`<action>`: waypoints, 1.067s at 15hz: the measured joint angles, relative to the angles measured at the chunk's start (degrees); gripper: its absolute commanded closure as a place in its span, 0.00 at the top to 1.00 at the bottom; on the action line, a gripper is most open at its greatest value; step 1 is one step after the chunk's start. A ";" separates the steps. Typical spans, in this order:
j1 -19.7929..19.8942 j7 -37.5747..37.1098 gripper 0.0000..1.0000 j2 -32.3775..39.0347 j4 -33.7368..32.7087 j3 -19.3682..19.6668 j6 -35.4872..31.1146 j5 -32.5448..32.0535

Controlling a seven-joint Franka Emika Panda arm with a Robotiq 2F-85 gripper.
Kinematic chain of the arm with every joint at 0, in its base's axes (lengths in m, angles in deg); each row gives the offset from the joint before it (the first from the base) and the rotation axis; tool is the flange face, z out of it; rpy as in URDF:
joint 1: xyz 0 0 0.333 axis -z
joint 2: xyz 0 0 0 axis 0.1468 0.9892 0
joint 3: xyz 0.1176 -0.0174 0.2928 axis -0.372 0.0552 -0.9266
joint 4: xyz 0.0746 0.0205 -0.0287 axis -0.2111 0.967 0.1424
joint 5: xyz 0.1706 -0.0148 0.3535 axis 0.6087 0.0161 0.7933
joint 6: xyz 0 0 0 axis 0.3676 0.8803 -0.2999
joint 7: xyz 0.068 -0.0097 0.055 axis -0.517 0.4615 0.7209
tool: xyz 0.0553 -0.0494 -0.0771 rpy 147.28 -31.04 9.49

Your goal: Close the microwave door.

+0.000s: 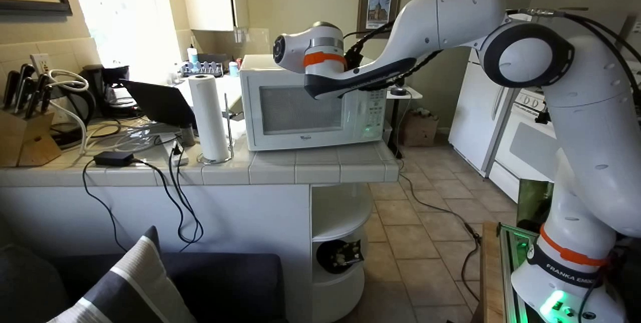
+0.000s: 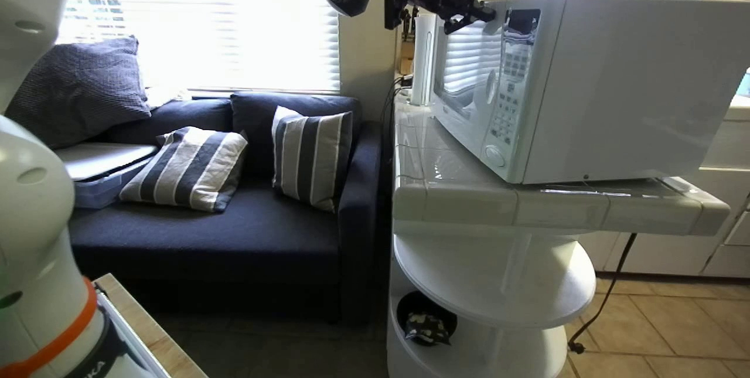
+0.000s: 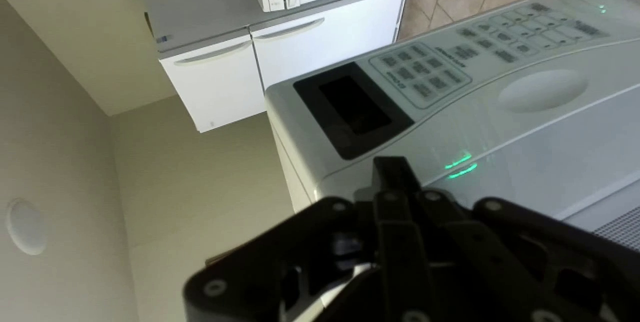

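Note:
The white microwave (image 1: pixel 370 112) stands on the tiled counter; its side shows in an exterior view (image 2: pixel 633 91). Its door (image 1: pixel 300 110), with the greyish window, lies flush with the front and looks closed. It also shows in an exterior view (image 2: pixel 471 67). My gripper (image 2: pixel 487 13) is at the upper front of the door, beside the control panel's display. In the wrist view the gripper's fingertips (image 3: pixel 397 169) are together with nothing between them, over the door's upper corner. I cannot tell whether they touch the surface. The gripper is hidden behind the arm in an exterior view.
A paper-towel roll (image 1: pixel 209 117) stands beside the microwave on the tiled counter (image 1: pixel 320 165). A black laptop (image 1: pixel 157 102), cables and a knife block (image 1: pixel 30 132) are further along. A sofa (image 2: pixel 281 237) stands in front. Rounded shelves (image 2: pixel 498 284) are below the counter end.

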 measured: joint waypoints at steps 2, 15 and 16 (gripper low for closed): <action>0.06 -0.13 0.00 0.01 -0.03 -0.15 0.07 -0.05; 1.72 18.08 0.00 -9.72 -2.74 -7.99 -9.64 14.78; 1.79 19.23 0.00 -10.24 -3.12 -8.34 -10.79 16.77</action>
